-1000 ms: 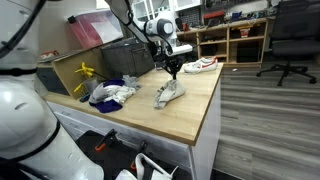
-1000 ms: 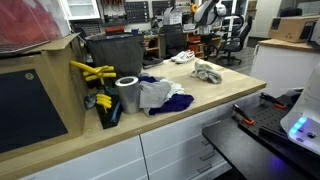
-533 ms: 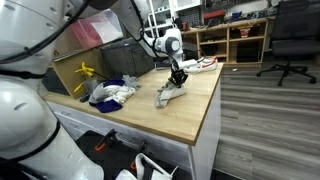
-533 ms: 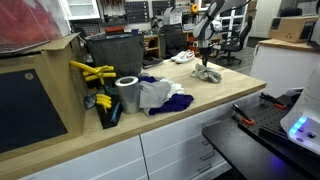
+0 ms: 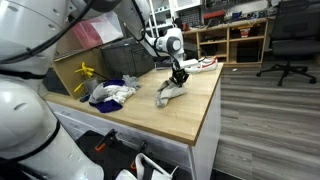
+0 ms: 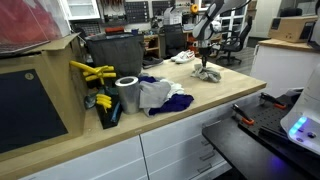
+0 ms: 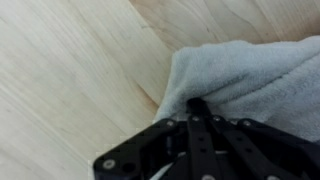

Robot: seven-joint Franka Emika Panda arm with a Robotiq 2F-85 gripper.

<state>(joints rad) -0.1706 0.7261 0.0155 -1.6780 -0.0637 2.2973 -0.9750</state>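
The grey cloth [image 5: 167,93] is lying toward the far end of the table [image 5: 192,118], and the closed jaws are pressing down on its upper end. In the wrist view the black jaws are meeting right at the edge of the grey cloth [image 7: 250,75], with bare pale wood showing all around that corner. The rest of the cloth is trailing down onto the tabletop toward the nearer edge. In an exterior view the grey cloth [image 6: 209,74] is sitting close to the table's far corner. A white shoe [image 5: 203,64] is resting just beyond it at the far edge. Well apart, toward the opposite side, a pile of white and blue clothes [image 5: 112,92] is spreading out beside a grey roll [image 6: 127,93].
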